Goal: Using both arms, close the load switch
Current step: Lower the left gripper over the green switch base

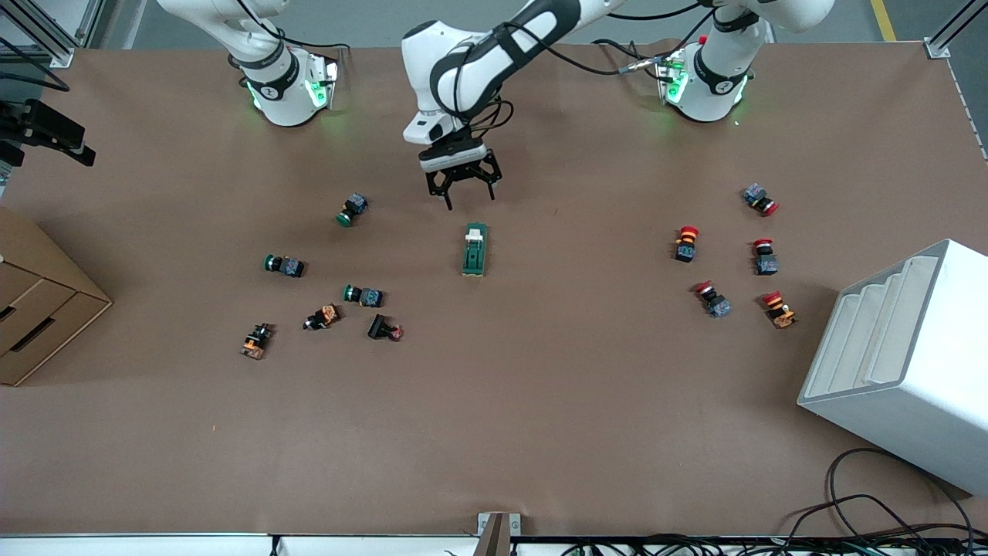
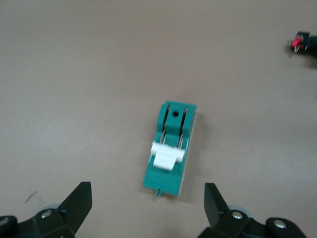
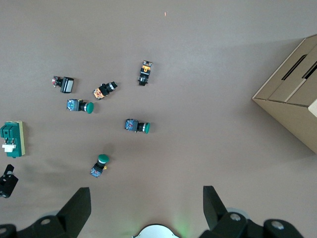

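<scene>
The load switch (image 1: 474,251) is a dark green block with a white lever (image 2: 167,156) on top, lying flat mid-table. My left gripper (image 1: 471,199) hangs open some way above the table beside the switch's end that points toward the robot bases. In the left wrist view the switch (image 2: 171,148) lies just ahead of the left gripper (image 2: 147,191), apart from both fingers. My right gripper (image 3: 146,191) is open and empty, high over the table edge near the cardboard box, and shows at the left edge of the front view. Its wrist view catches the switch (image 3: 12,139) at the edge.
Green and orange push buttons (image 1: 363,296) lie scattered toward the right arm's end. Red-capped buttons (image 1: 687,243) lie toward the left arm's end. A cardboard box (image 1: 35,301) stands at one table edge, a white stepped bin (image 1: 903,363) at the other.
</scene>
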